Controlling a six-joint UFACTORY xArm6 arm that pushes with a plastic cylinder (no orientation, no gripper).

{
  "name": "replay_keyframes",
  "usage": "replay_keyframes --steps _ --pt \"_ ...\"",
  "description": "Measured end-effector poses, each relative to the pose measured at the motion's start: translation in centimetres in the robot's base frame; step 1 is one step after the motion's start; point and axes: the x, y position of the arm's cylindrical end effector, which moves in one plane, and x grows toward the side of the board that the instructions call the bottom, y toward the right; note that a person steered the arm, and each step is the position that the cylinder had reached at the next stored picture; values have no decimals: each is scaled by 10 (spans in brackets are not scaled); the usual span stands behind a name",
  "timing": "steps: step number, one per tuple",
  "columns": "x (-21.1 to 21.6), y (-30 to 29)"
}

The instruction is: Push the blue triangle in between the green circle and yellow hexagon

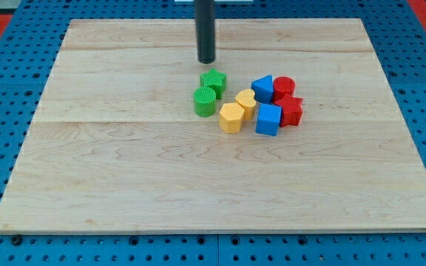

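The blue triangle (263,88) sits in a cluster right of the board's centre, touching the red blocks on its right. The green circle (205,101) is at the cluster's left, with a second green block (214,80) just above it. The yellow hexagon (231,117) lies right of and below the green circle, with another yellow block (245,101) above it on its right. My tip (206,61) is just above the upper green block, left of and above the blue triangle.
A blue cube (268,119) sits below the triangle. A red cylinder (284,88) and a red star-like block (291,111) lie at the cluster's right. The wooden board (124,185) rests on a blue pegboard.
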Motion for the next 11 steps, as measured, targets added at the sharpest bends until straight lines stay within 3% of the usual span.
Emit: replay_keyframes --steps 2,3,4,5,6,7,8,10,11 --pt "30 16" --pt "23 62" --pt "56 107" --pt "90 72" --pt "88 63" --pt "49 63" --pt "47 24" --pt "136 33" --pt "92 42"
